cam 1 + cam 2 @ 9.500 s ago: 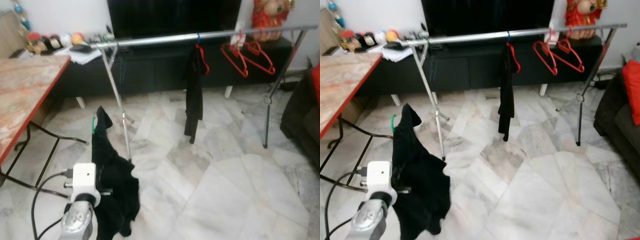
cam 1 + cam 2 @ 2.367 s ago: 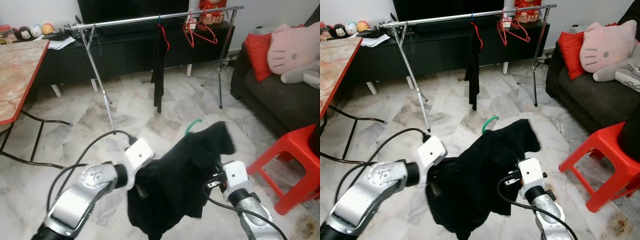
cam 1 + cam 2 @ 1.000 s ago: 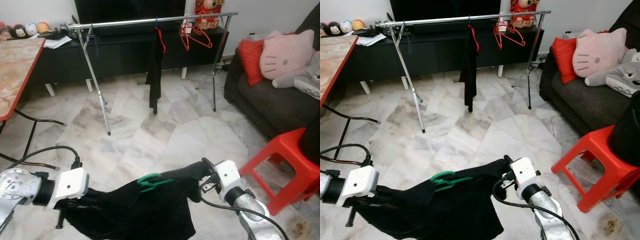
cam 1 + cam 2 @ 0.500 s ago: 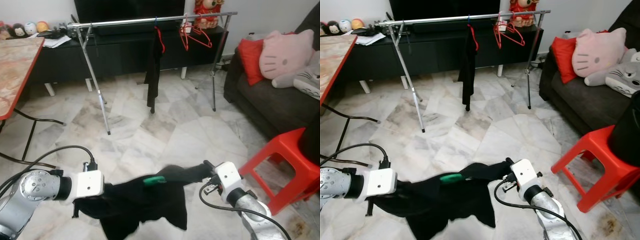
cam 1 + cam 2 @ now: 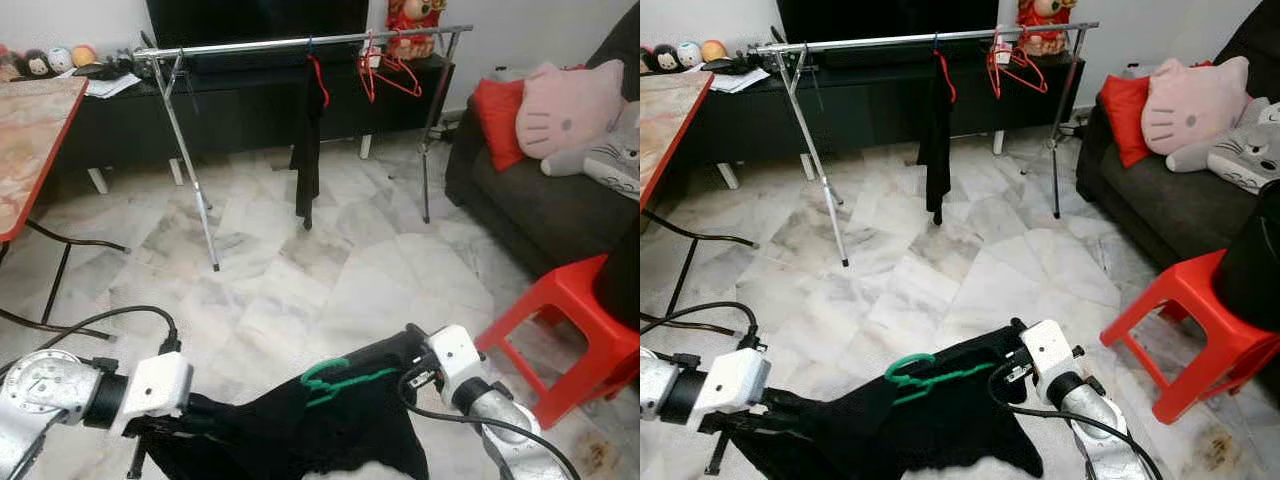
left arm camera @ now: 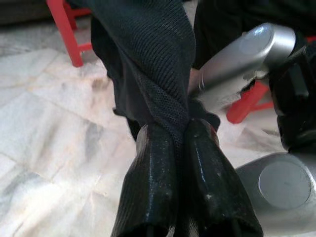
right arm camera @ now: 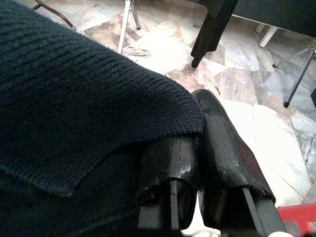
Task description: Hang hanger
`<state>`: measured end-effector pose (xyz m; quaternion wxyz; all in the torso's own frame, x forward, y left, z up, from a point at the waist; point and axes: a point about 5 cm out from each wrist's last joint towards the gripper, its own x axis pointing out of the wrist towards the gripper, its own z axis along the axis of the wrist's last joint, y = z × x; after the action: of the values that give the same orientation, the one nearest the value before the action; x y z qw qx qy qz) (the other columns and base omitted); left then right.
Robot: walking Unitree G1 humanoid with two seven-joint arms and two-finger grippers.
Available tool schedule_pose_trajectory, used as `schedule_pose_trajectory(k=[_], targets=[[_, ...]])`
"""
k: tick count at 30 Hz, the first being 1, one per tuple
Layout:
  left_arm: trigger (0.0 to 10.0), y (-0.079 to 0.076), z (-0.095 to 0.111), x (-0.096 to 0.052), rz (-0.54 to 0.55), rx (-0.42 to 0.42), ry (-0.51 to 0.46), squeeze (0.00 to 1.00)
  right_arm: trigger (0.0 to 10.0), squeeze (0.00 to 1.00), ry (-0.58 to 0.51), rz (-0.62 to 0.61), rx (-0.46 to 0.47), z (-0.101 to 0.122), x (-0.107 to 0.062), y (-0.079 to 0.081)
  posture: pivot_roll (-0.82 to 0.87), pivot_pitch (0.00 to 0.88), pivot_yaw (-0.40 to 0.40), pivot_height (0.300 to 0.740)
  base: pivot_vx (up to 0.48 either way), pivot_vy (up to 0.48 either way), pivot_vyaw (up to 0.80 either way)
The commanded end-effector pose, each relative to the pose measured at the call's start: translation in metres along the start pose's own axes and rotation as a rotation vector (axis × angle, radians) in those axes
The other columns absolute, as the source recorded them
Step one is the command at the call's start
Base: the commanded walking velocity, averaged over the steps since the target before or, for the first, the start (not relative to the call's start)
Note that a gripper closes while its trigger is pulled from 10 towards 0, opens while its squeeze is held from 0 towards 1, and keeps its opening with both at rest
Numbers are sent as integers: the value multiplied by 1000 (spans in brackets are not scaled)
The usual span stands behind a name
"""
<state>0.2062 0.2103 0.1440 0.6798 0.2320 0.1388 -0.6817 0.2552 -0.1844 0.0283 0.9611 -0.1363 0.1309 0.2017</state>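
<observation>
**Garment spread low between both hands, rail a walk away**

I am holding the black garment [image 5: 930, 420] stretched between my two hands, low over the marble floor [image 5: 300, 270]. The left hand [image 6: 177, 163] is pinching a twisted fold of the knit, fingers pressed tight on it; the right hand [image 7: 197, 163] is pinching the opposite edge. Compared with half a second ago the cloth is sagging lower and lying wider, and the green hanger [image 5: 925, 378] is now sitting on top with its hook plainly showing — useful, I judge, since that hook is what must go over the rail.

The clothes rail [image 5: 300, 42] is standing well ahead, in front of the dark TV cabinet [image 5: 250, 110]. It is already carrying a black garment on a red hanger [image 5: 306, 140] and spare red hangers [image 5: 385, 70]; the stretch left of those looks free. A red stool [image 5: 580, 320] is standing just beside my right arm, the sofa [image 5: 540, 190] behind it — I am minding both as I turn.
</observation>
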Motion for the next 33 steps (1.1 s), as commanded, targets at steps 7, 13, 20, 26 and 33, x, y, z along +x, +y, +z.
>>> schedule_pose_trajectory(k=[7,13,20,26,33], targets=[[10000,8,21,-13,26,38,-78,0,0,0,78,14,23,-18,-7,0,-16,0,-46,740,0,0,0],[10000,9,15,-16,64,19,-77,0,0,0,136,-44,102,-37,-18,-6,-17,0,-47,740,0,0,0],[10000,12,9,-21,103,12,-38,0,0,0,149,-184,203,-49,-34,-37,-14,0,-46,740,0,0,0],[10000,6,3,-3,42,29,26,0,10000,0,68,-211,254,-34,-29,-48,-23,0,-40,740,0,0,0],[10000,5,5,1,18,33,11,0,10000,1000,36,-149,208,-24,-21,-48,-21,0,-40,740,0,0,0]])
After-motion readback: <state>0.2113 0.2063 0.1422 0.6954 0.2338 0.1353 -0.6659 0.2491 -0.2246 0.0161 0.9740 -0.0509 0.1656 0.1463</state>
